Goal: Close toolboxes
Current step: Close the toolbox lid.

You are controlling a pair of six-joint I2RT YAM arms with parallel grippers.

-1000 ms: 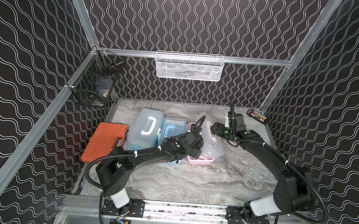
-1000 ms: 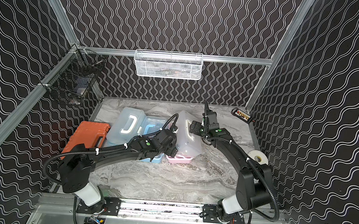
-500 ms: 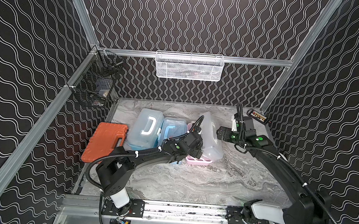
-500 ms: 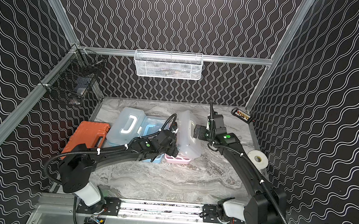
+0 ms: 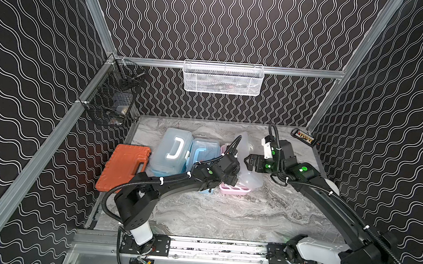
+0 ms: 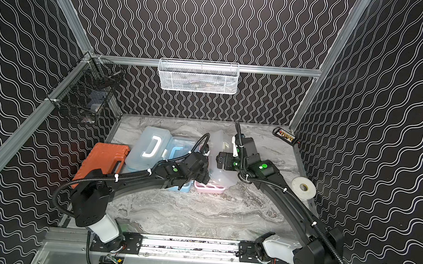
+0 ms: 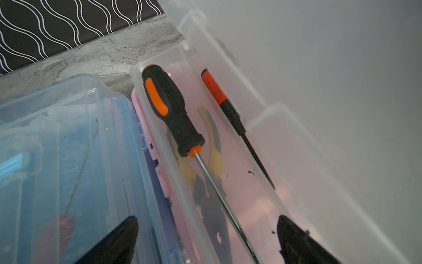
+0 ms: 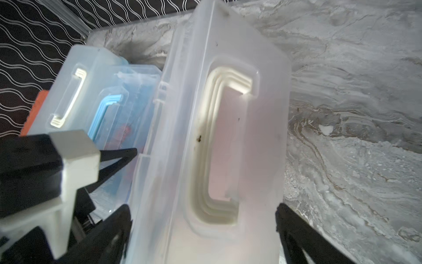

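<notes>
Marble tabletop [image 5: 225,215], pink toolbox [image 5: 234,191] near the middle, lid [image 5: 251,180] standing up on its right long edge.
Box runs front-to-back, and the lid's outer face is right in front of my right gripper [image 5: 247,163], jaws apart and empty, so I reckon it folds leftward. My left gripper [image 7: 206,228], also apart and empty, hovers over the open pink toolbox, probably in the way.

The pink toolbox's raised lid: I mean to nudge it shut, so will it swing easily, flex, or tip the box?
The lid looks like thin, translucent plastic, so it is probably light and a bit flexible. It stands raised, hinged to the pink base, so a push should likely swing it down. Tools like the screwdriver weigh the base, so tipping seems unlikely.
</notes>
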